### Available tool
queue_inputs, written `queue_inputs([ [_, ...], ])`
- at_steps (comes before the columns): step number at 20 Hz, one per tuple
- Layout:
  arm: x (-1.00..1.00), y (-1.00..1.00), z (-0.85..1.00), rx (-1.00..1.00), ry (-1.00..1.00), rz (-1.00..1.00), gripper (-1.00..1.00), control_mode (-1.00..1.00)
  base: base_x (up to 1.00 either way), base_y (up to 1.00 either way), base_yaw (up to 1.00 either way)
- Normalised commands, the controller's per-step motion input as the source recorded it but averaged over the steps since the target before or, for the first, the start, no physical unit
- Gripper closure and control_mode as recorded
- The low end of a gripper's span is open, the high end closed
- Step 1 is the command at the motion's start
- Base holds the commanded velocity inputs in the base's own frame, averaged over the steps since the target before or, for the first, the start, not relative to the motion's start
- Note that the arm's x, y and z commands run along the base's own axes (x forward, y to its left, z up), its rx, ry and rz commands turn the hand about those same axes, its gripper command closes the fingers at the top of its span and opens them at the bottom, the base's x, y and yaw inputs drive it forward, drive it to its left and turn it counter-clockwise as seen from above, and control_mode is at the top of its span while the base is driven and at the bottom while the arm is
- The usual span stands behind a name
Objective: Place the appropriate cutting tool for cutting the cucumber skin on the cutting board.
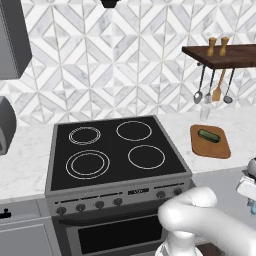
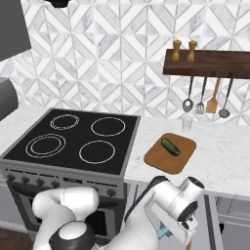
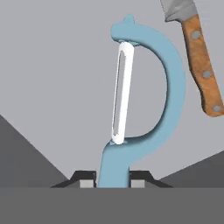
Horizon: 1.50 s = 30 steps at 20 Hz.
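The pale blue peeler point(image 3: 168, 87) with its white blade fills the hand view, standing over a grey drawer floor. My gripper point(image 3: 113, 180) is shut on the peeler's handle, one dark fingertip pressed to each side. From the right base view, the gripper point(image 2: 169, 228) hangs low in front of the counter, below the board, with a bit of blue showing at it. The brown cutting board point(image 2: 158, 160) lies on the counter right of the stove, with the dark green cucumber point(image 2: 170, 146) on its far half. The left base view has the board point(image 1: 212, 147) and cucumber point(image 1: 209, 135) at the right.
A knife point(image 3: 199, 57) with an orange-brown handle lies to the peeler's right in the drawer. The black stove point(image 2: 73, 141) is left of the board. A small glass point(image 2: 187, 123) stands behind the board. Spoons and a spatula hang under the wall shelf point(image 2: 210, 63).
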Motion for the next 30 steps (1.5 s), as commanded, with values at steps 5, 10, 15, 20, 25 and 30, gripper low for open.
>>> queue_inputs([
  [5,0.22,0.04,1.00,0.01,-0.02,-0.08,1.00,-1.00,0.00,0.00,0.00],
  [10,0.82,-0.01,0.90,0.03,0.02,-0.04,1.00,-1.00,0.00,0.00,0.00],
  [15,0.97,-0.15,0.56,0.05,0.15,-0.02,1.00,-1.00,0.00,0.00,0.00],
  [20,1.00,-0.17,0.29,0.03,0.22,0.00,1.00,-1.00,0.00,0.00,0.00],
  [25,0.87,-0.22,0.16,0.02,0.14,0.00,1.00,-1.00,0.00,0.00,0.00],
  [30,0.50,-0.02,0.01,0.00,0.00,-0.07,1.00,-1.00,0.00,0.00,0.00],
])
